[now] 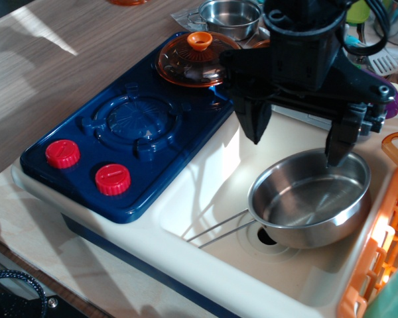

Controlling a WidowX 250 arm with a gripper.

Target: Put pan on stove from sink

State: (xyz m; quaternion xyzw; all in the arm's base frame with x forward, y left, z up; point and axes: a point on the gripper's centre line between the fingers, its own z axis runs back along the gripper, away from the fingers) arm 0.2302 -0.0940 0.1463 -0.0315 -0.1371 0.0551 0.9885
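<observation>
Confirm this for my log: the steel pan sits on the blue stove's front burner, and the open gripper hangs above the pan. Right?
Not quite. The pan sits in the sink, not on the stove, as observation.image shows. The open gripper does hang above it.

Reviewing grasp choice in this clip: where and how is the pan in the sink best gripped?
Probably the pan's far rim, from above. It sits upright in the sink, and the open gripper already hangs over that rim, one finger above the bowl. The thin wire handle lies low toward the sink's front wall, harder to pinch.
</observation>
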